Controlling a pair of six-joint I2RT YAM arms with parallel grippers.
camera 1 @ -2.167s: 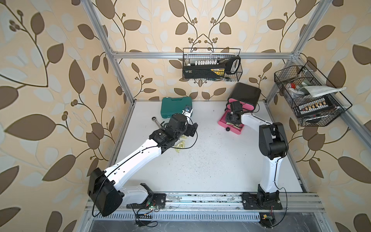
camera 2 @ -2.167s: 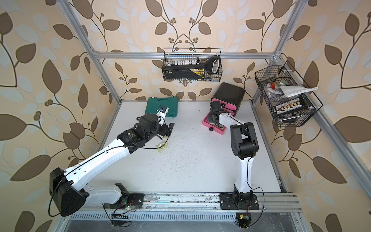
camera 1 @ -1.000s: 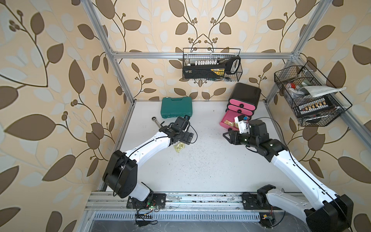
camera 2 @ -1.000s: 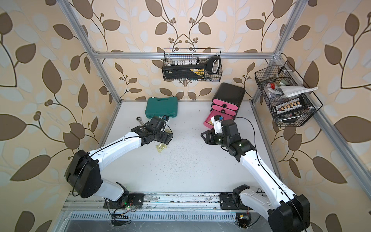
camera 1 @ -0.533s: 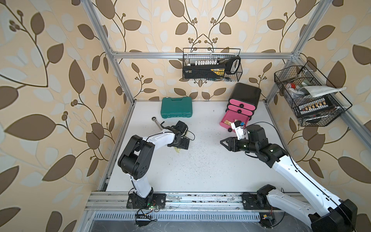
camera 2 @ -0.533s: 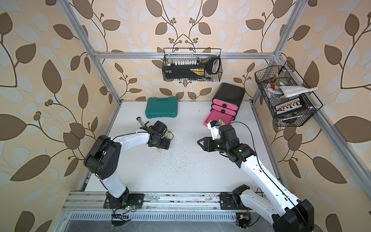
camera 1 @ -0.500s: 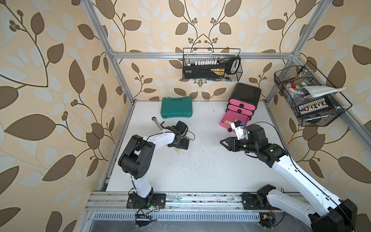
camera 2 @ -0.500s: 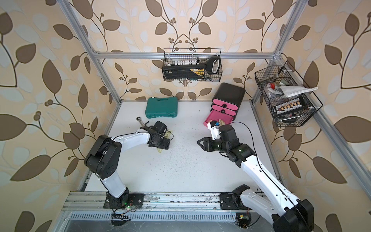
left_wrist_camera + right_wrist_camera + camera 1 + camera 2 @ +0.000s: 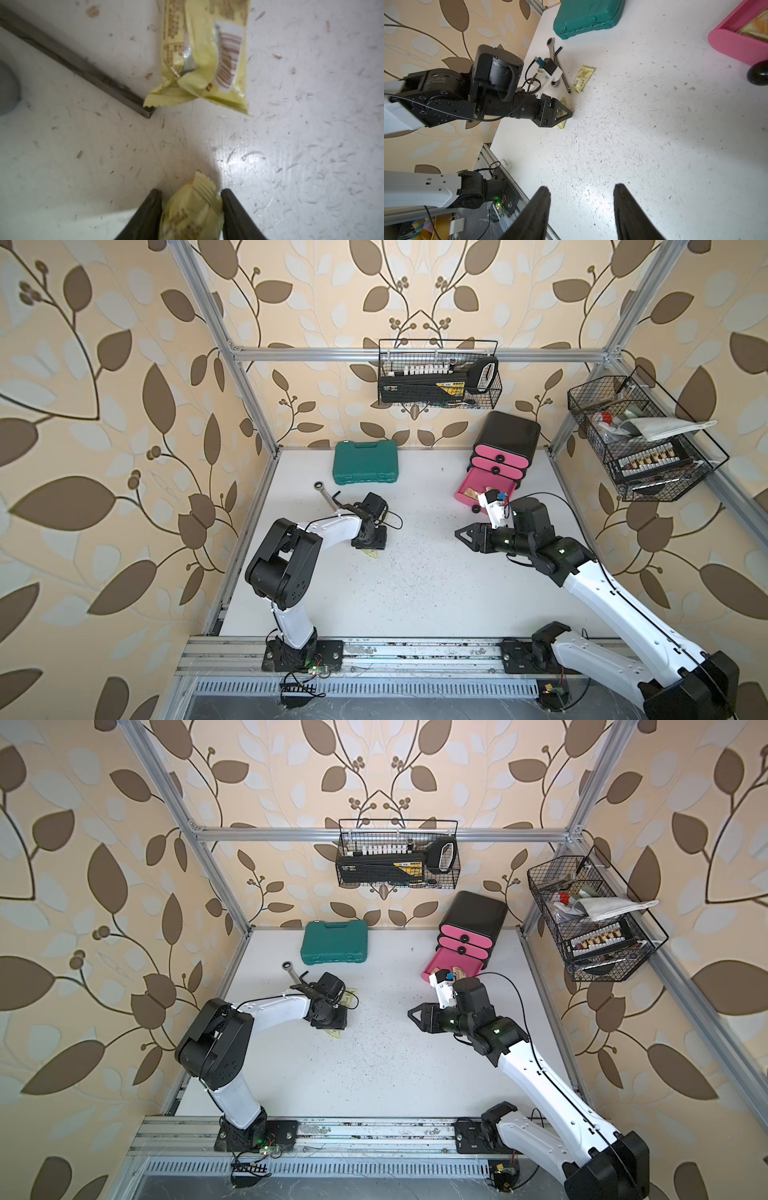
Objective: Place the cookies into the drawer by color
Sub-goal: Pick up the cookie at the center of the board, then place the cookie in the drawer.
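Sitting at the far right of the white table [image 9: 415,605], the drawer [image 9: 513,433] has its bottom pink tray [image 9: 465,494] pulled out with some packets inside. Mid-table the right gripper [image 9: 581,191] hangs with fingers spread on nothing. Over by the wrench [image 9: 326,494] the left gripper [image 9: 190,190] is pinching one yellow cookie packet [image 9: 191,214], with a second yellow packet [image 9: 207,58] lying near it

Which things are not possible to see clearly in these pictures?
- open bottom drawer: its contents are partly behind the right arm's wrist camera in both top views, and cut off by the picture's edge in the right wrist view.
- two upper drawers: shut, so their contents are hidden.
- yellow packet in the left gripper: blurred and cut off by the edge in the left wrist view, and mostly under the gripper in the top views.
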